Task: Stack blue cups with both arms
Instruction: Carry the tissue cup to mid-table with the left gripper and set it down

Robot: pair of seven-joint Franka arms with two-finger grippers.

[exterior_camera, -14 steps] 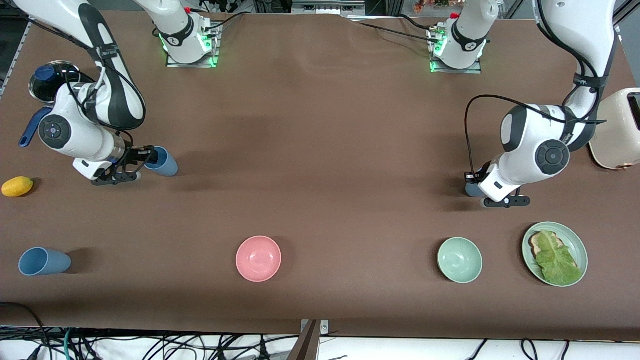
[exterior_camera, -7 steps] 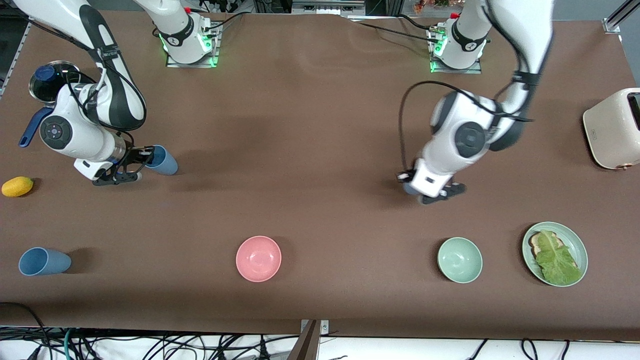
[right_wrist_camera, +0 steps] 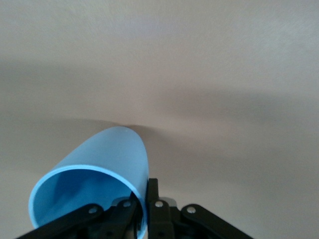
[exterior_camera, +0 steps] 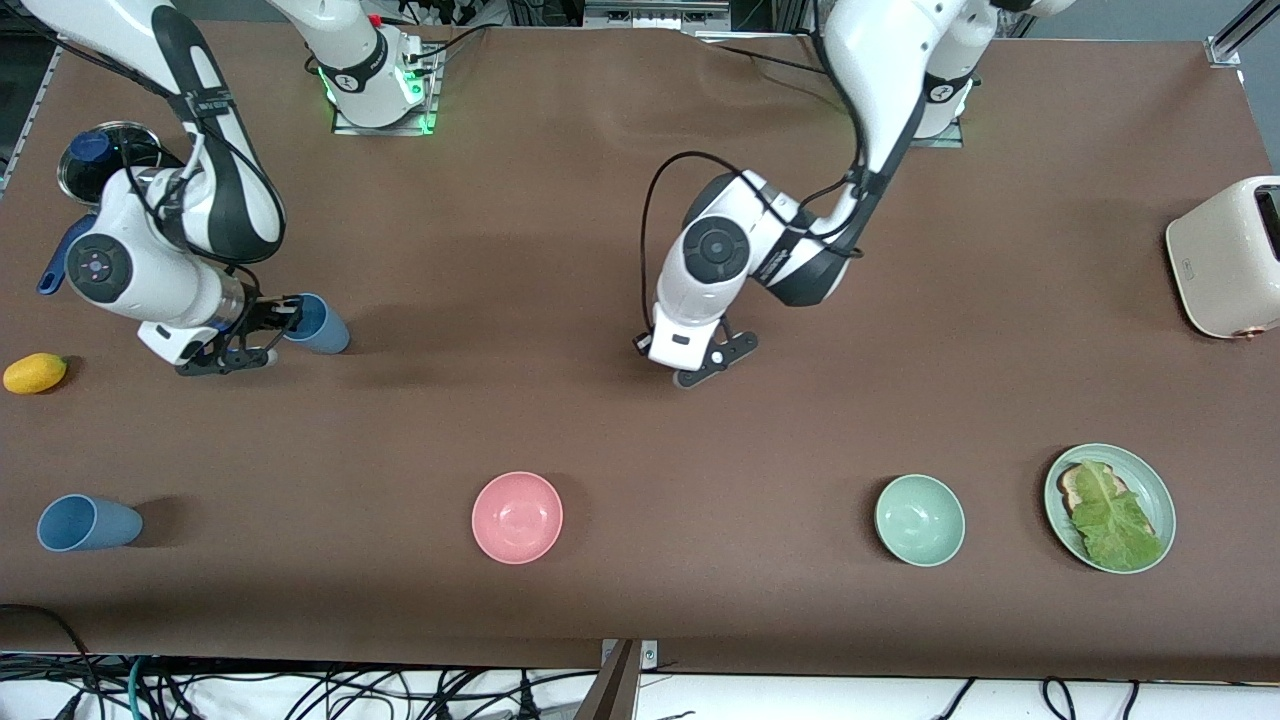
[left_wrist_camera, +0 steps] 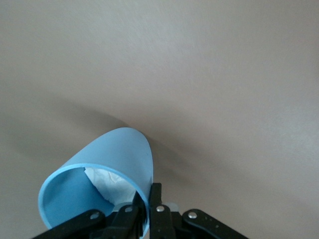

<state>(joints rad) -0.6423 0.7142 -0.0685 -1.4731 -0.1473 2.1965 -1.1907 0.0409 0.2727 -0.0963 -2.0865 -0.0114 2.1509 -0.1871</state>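
My right gripper (exterior_camera: 283,322) is shut on the rim of a sky-blue cup (exterior_camera: 322,327), held tilted just over the table at the right arm's end. In the right wrist view one finger is inside the cup (right_wrist_camera: 107,149) and one outside, with the gripper (right_wrist_camera: 144,193) clamped on the wall. My left gripper (exterior_camera: 655,350) hangs over the table's middle, and its hand hides the cup it holds in the front view. In the left wrist view it (left_wrist_camera: 146,196) is shut on the rim of a blue cup (left_wrist_camera: 112,152) with a whitish thing inside. A third blue cup (exterior_camera: 88,522) stands upright near the front camera.
A dark pot (exterior_camera: 95,160) with a blue handle and a yellow fruit (exterior_camera: 35,372) are at the right arm's end. A pink bowl (exterior_camera: 517,517), a green bowl (exterior_camera: 920,519) and a green plate (exterior_camera: 1160,490) with bread and lettuce lie nearer the front camera. A cream toaster (exterior_camera: 1230,255) stands at the left arm's end.
My left arm has swung from its own end of the table to the middle, carrying its cup. My right gripper has closed on its cup.
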